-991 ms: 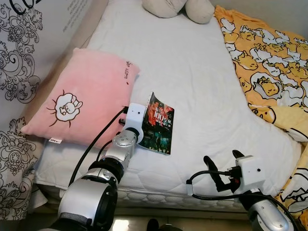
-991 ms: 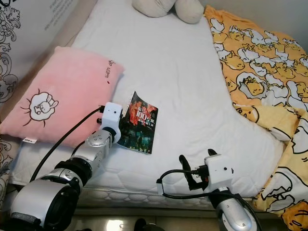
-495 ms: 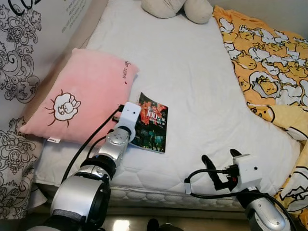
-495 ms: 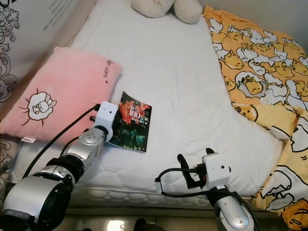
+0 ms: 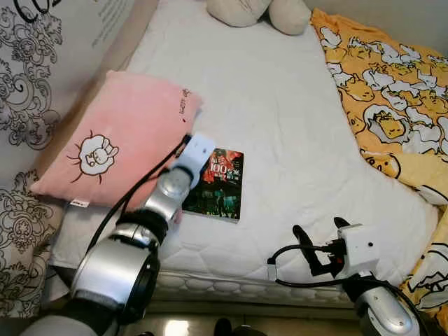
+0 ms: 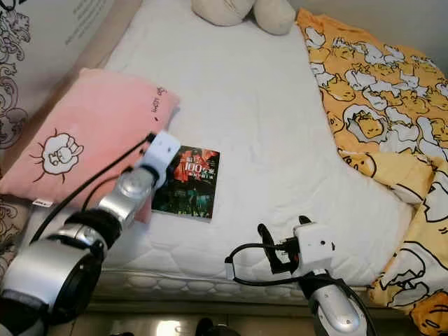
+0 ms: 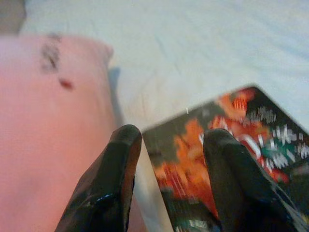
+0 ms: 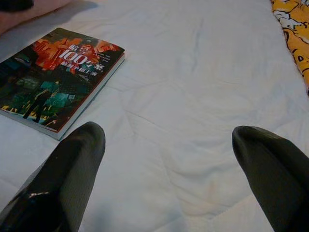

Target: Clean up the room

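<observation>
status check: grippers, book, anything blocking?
Left gripper open, straddling the book's edge beside the pink pillow. Right gripper open, idle over the mattress. Book flat on the mattress. Nothing blocking.

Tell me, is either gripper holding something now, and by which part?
The right gripper is open and holds nothing. The left gripper is at the book's edge beside the pink pillow; whether it grips that edge cannot be told.

White mattress [image 5: 280,112] bare at centre; patterned curtain [image 5: 28,91] hangs along its left side; wall [image 5: 392,14] beyond the head end
</observation>
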